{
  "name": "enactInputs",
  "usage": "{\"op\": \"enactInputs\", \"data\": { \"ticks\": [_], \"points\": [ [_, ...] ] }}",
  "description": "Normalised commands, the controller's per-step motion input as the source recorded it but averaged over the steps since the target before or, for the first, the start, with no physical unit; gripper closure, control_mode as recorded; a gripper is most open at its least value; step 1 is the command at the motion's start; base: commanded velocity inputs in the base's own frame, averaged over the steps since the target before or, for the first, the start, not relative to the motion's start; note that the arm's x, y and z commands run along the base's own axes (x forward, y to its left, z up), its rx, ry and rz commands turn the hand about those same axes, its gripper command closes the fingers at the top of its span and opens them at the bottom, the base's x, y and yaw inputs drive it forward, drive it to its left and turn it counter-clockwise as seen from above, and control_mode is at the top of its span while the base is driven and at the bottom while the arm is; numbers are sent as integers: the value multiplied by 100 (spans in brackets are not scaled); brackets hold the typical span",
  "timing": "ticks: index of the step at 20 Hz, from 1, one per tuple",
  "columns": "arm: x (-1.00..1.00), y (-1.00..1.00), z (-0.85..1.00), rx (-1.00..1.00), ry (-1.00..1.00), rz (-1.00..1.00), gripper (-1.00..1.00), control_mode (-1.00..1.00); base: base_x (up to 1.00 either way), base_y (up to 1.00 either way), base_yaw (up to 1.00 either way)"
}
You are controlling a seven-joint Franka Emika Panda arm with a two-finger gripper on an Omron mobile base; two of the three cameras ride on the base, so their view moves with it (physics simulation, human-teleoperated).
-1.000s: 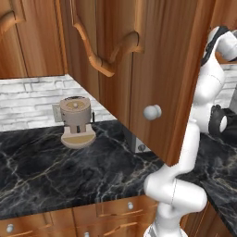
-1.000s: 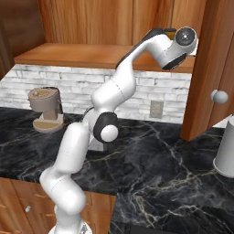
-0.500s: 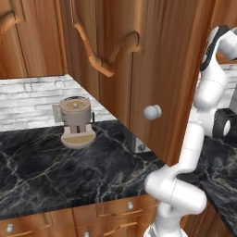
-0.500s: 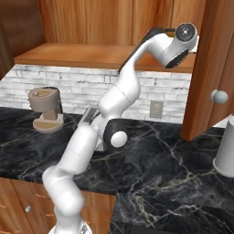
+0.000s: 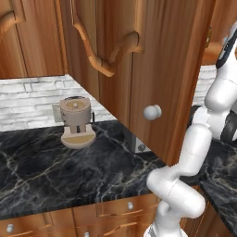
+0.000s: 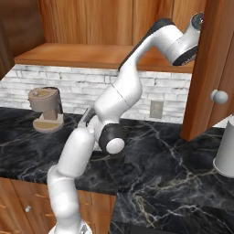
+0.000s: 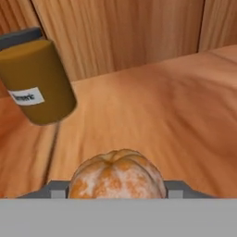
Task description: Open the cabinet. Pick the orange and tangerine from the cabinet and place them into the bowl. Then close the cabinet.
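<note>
Gripping a round, ribbed, pale-mottled orange citrus fruit [image 7: 116,174] at 6 o'clock, pincer [image 7: 117,187] half-closed around it; reddish-brown wooden cabinet door [image 6: 212,68] open; bowl placements and closing left.

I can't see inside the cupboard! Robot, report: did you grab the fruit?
Gripper shut on orange fruit, inside open cabinet. Orange or tangerine: cannot tell. Brown jar beside it, apart, not blocking.

In the hand view, the tangerine [image 7: 116,173] is held between the gripper [image 7: 115,189] fingers, with a jar [image 7: 37,81] lying beyond it to the left, while a coffee machine [image 5: 76,121] stands on the counter [image 5: 55,166] below.
</note>
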Motion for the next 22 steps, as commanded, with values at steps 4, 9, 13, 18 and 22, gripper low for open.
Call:
{"op": "enactInputs", "data": {
  "ticks": [4, 9, 13, 18, 22],
  "points": [
    [-100, 47, -100, -7, -14, -1, 100, -100, 0, 0, 0],
    [-100, 98, -100, -22, -37, -4, 100, -100, 0, 0, 0],
    [-100, 100, -100, -30, -32, -4, 100, -100, 0, 0, 0],
    [-100, 100, -100, -30, -12, -4, 100, -100, 0, 0, 0],
    [-57, 100, -100, -31, 4, -4, 100, -100, 0, 0, 0]
  ]
}}
